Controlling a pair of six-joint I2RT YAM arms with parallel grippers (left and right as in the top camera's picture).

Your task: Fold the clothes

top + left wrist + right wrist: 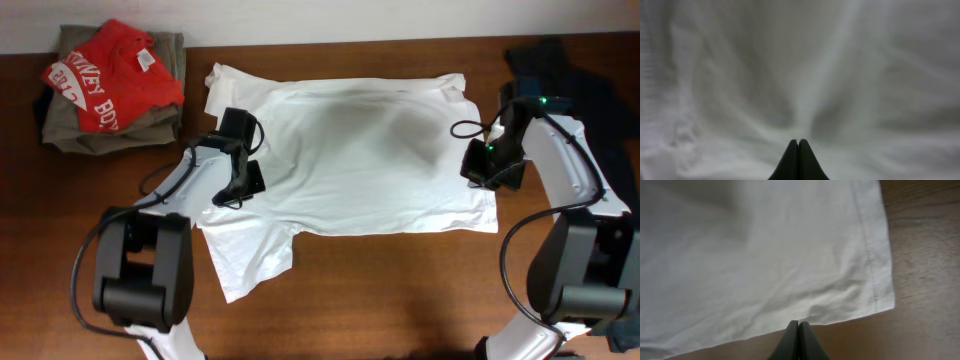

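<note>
— Where is the white T-shirt (350, 150)?

— Spread flat across the middle of the table (400, 300) in the overhead view. Its sleeves point to the left of the frame, and one sleeve (245, 265) sticks out toward the lower left. The hem (488, 215) runs down the right side.

— And the left pincer (238, 190)?

— It is over the left part of the T-shirt, between the two sleeves. In the left wrist view its fingers are pressed together, tip to tip, with wrinkled white cloth filling everything behind them. I cannot tell whether any cloth is caught between them.

— The right pincer (490, 170)?

— It is at the right edge of the T-shirt, by the hem. In the right wrist view its fingers are also together. They sit at the bottom of the frame, right where the cloth's edge meets the bare wood, and the stitched corner of the hem lies just to their right. I cannot say whether they touch the cloth.

— Anything else on the table?

— In the upper left corner there is a folded stack, with a red shirt (115, 75) with white lettering on top of olive garments (100, 135). In the upper right a dark garment (545, 60) lies crumpled behind the right arm, and it is too dim to read any print on it. Both are well apart from the T-shirt.
</note>
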